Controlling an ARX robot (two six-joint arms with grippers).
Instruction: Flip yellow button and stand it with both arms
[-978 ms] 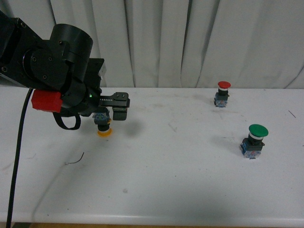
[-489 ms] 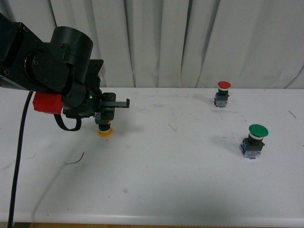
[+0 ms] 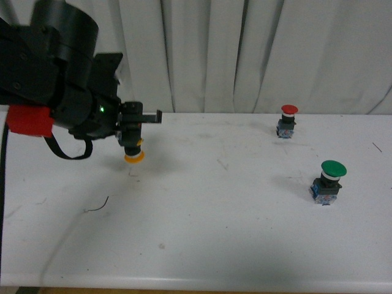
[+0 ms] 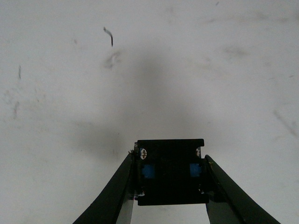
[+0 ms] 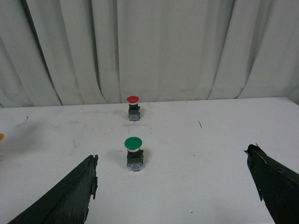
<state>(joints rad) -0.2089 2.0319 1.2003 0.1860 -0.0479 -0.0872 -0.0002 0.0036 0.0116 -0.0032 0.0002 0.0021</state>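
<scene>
The yellow button (image 3: 134, 156) hangs upside down at the left of the front view, yellow cap down, lifted a little above the white table (image 3: 233, 239). My left gripper (image 3: 131, 139) is shut on its dark contact block. In the left wrist view the block (image 4: 171, 171) with blue inserts and screws sits between the two black fingers (image 4: 117, 191), and the cap is hidden below it. My right gripper (image 5: 174, 186) is open and empty, seen only in the right wrist view, its jaws far apart above the table. The right arm is out of the front view.
A red-capped button (image 3: 286, 120) stands at the back right, and a larger green-capped button (image 3: 329, 180) stands nearer on the right; both show in the right wrist view (image 5: 133, 108) (image 5: 133, 153). A small dark wire scrap (image 3: 98, 206) lies at front left. White curtains hang behind.
My left arm has risen and shifted a little back and left, lifting the yellow button off the table. The gripper's jaws have closed in on the button's block.
</scene>
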